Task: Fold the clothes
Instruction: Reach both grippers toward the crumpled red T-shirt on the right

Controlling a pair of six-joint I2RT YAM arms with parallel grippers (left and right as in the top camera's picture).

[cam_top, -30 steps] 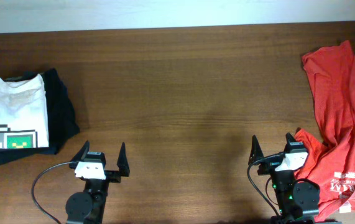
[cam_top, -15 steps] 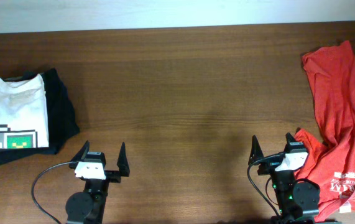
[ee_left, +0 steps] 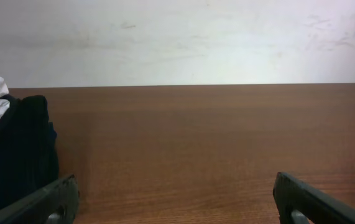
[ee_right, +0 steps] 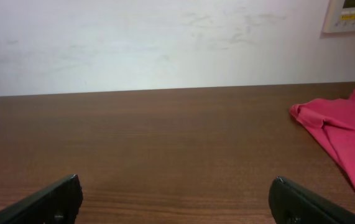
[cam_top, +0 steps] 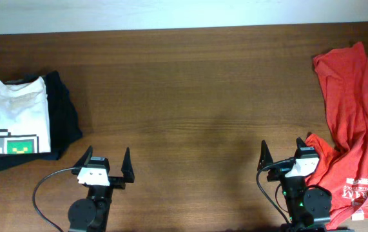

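The red-orange T-shirt (cam_top: 351,122) lies crumpled along the table's right edge, its white lettering and label near the front right corner. Part of it shows at the right of the right wrist view (ee_right: 345,134). My right gripper (cam_top: 281,151) is open and empty at the front of the table, its right finger next to the shirt's lower part; in its wrist view (ee_right: 176,196) only bare wood lies between the fingers. My left gripper (cam_top: 107,156) is open and empty at the front left, far from the shirt, with bare wood between its fingers in its own view (ee_left: 176,199).
A folded white T-shirt with a green pixel graphic (cam_top: 15,116) lies on a folded black garment (cam_top: 64,113) at the table's left edge; both show at the left of the left wrist view (ee_left: 12,155). A white wall stands behind the table's far edge.
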